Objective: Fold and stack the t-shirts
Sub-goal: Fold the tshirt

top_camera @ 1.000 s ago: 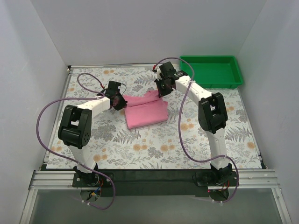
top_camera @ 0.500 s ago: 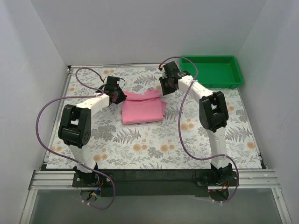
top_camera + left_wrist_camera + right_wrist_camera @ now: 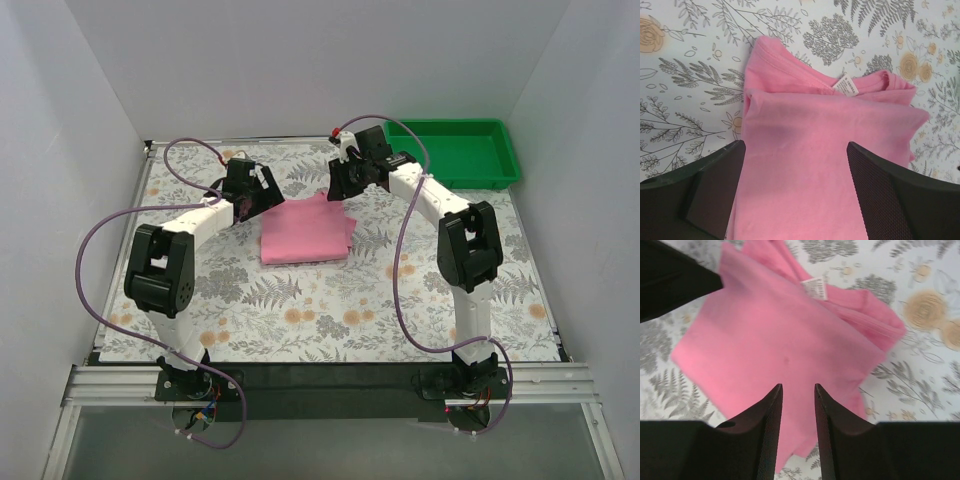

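The left jaws are spread wide with nothing between them, their dark fingers (image 3: 715, 192) hanging by the far left corner of a pink t-shirt (image 3: 830, 165) and not touching it. The right jaws are drawn close, with only a narrow slit between the fingers (image 3: 760, 440); the shirt shows through that slit and they grip nothing. In the overhead view the left jaws hover just off the shirt's far left corner and the right jaws just off its far right corner. The shirt (image 3: 305, 238) lies folded flat in the middle of the flower-patterned table (image 3: 330, 310), a neat oblong a little longer from left to right than from near to far. Its neck end points toward the far edge of the table and sticks out past the folded top layer, with the white label (image 3: 846, 86) facing up at the collar. A green tray (image 3: 505, 178) sits at the table's far right corner, well apart from the shirt.
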Robot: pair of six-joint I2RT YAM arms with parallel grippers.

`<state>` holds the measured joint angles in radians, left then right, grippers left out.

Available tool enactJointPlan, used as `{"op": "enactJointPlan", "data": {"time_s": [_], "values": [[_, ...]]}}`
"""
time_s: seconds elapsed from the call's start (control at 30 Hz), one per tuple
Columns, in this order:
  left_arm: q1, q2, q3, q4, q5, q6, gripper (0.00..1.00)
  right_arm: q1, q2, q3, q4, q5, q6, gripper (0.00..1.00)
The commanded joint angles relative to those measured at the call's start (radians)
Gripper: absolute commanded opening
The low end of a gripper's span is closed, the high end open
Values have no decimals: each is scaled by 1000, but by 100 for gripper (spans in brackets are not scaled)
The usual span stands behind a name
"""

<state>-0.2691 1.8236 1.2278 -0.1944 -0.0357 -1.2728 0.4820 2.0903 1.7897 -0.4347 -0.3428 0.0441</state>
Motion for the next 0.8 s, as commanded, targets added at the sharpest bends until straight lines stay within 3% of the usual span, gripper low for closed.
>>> {"op": "enactJointPlan", "data": {"time_s": [0.0,0.13,0.23,0.6,0.77], "values": [[5,-73,-1,6,63,38,75,12,36,37,60,-255,-29,34],[5,-84,-42,-17,68,55,61,12,115,97,89,-312,3,34],[5,-70,-40,-36,74,67,57,-2,183,155,113,-279,25,34],[5,-6,-11,-56,94,41,58,-155,381,267,244,-286,224,35],[5,-44,-34,-73,128,18,63,-175,331,246,251,-354,264,35]]}}
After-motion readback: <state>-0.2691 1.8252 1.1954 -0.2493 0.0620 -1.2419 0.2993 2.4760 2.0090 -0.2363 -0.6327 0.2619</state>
